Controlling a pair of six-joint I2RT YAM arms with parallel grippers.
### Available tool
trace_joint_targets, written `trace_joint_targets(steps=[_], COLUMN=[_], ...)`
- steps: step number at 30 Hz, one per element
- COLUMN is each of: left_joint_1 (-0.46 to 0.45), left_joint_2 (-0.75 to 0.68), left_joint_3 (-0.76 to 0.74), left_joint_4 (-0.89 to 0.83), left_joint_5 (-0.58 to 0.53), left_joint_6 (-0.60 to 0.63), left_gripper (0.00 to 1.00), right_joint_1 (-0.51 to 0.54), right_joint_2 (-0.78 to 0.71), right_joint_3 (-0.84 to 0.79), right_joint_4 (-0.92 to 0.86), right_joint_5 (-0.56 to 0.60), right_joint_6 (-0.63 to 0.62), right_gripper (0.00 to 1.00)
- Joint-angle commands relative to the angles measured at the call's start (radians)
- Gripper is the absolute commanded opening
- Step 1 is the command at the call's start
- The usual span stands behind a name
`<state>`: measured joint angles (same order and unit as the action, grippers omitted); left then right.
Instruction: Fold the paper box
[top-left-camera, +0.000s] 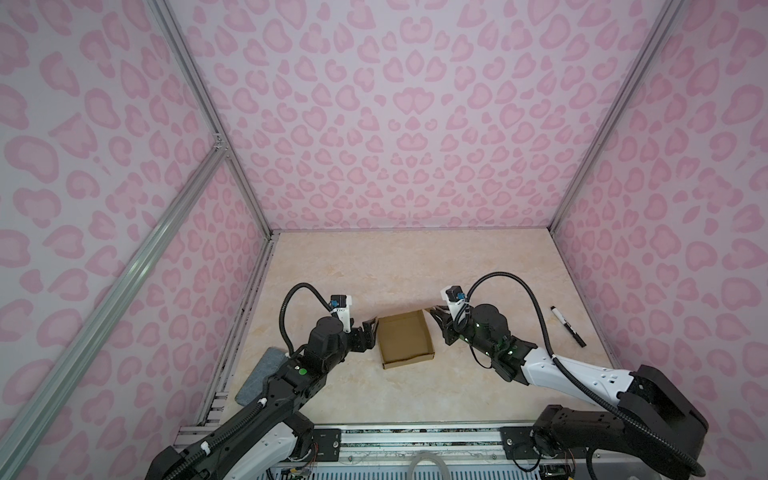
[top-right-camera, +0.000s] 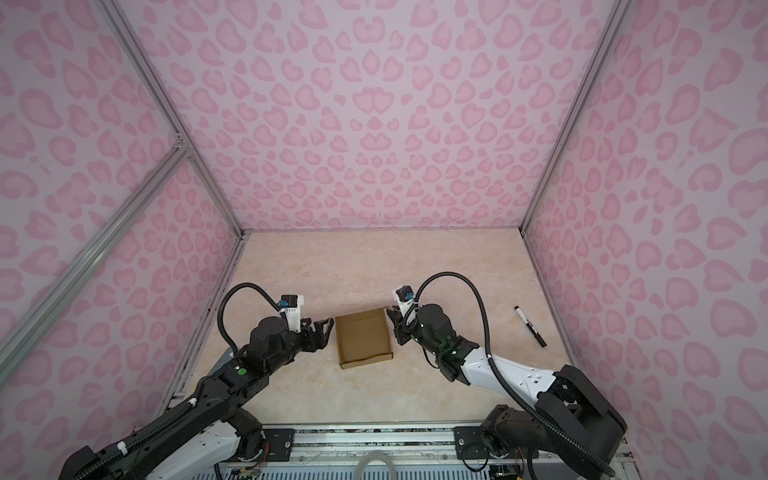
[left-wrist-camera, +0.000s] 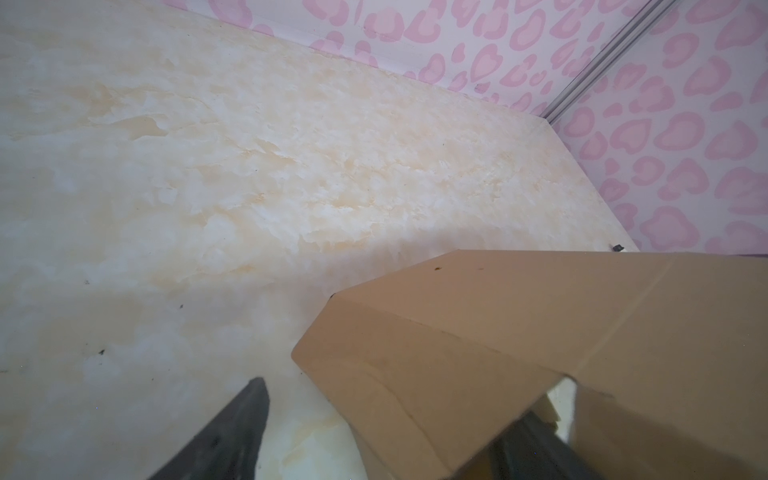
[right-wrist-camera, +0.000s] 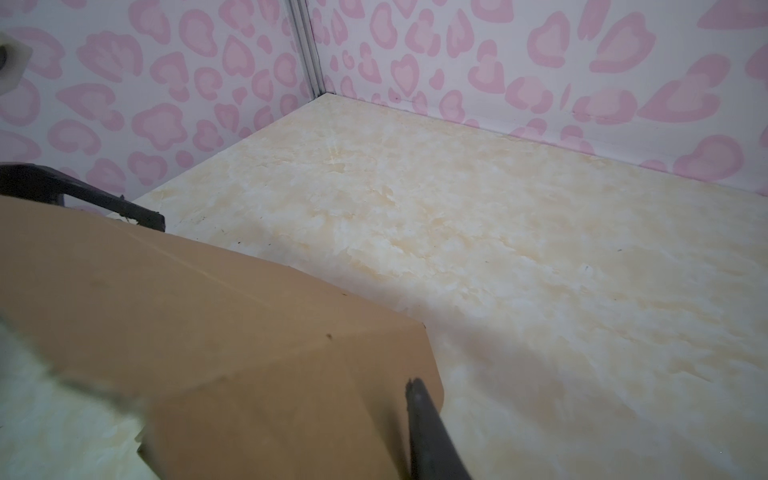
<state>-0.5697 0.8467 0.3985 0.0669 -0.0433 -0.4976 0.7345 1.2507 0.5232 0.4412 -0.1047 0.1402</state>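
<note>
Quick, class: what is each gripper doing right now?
Left gripper: open, at the cardboard box's left wall.
Right gripper: at its right wall; grip cannot be told.

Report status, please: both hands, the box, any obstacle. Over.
Left hand open at far left corner of paper box. Right hand at its far right corner, grip unclear. Box an open shallow tray. Marker, felt block well aside.
</note>
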Motion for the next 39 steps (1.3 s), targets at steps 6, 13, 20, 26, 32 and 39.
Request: trace_joint_targets(steps=[6,13,20,26,32,39], left_joint_1=[0.001,-0.001,0.001,0.001,0.001,0.001], left_joint_2=[-0.019,-0.043,-0.051,-0.057,-0.114,-0.177], left_joint_3=[-0.011,-0.018,0.0,0.005,0.019,0.006], left_joint_4=[0.008,-0.005,-0.045,-0.068,-0.137,-0.23], left_joint_5=[0.046,0.049,0.019,0.006,-0.014,-0.052], left_joint_6=[-0.065,-0.083,-0.03,-0.013,-0.016,-0.009], left_gripper=[0.78,0.73,0.75,0.75,0.77,0.78], right_joint_1=[0.065,0.103,0.103,0.105,0.104,0.115], right_joint_2=[-0.002,0.022,0.01,-0.014,0.0,-0.002], right_joint_3=[0.079,0.126,0.112,0.088,0.129,0.19], right_joint_4=[-0.127,-0.21,-0.232,-0.235,-0.304,-0.393], right_joint_5=[0.07,0.131,0.103,0.098,0.138,0.186], right_joint_6=[0.031,0.03,0.016,0.022,0.026,0.022], right_gripper=[0.19,0.18,0.18,0.16,0.08,0.04])
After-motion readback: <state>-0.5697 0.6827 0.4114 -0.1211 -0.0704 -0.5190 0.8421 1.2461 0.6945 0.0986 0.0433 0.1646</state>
